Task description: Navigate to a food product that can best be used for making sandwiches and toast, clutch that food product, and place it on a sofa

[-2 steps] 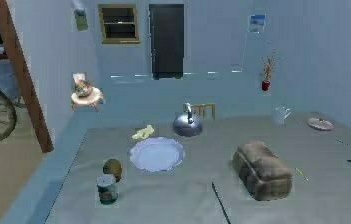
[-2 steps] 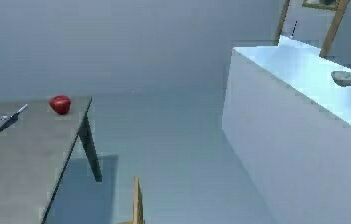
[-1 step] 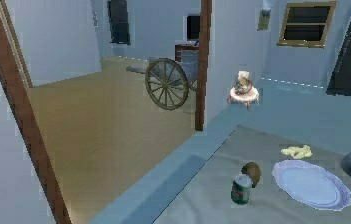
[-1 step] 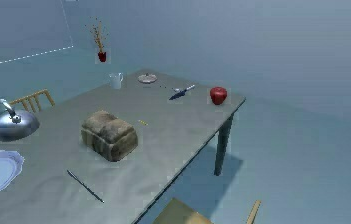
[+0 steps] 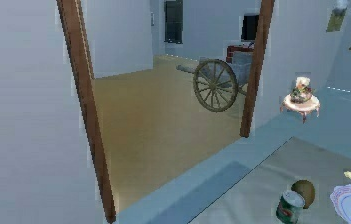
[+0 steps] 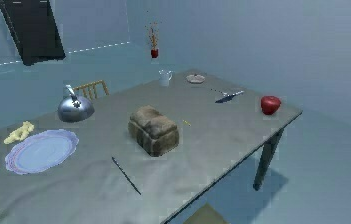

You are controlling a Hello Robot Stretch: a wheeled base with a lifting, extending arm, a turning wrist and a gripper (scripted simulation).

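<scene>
Closest to you on the grey rectangular table lie a thin dark utensil and a pale lavender round plate, set out as if for a meal. Just beyond them, near the table's middle, the brown crusty loaf of bread sits flat on its base with bare tabletop around it, so your approach looks unobstructed. Farther back stand a shiny metal kettle and a red apple. You cannot tell the gripper's state. Ahead, the brown wooden door frame is probably your way out to find a sofa.
</scene>
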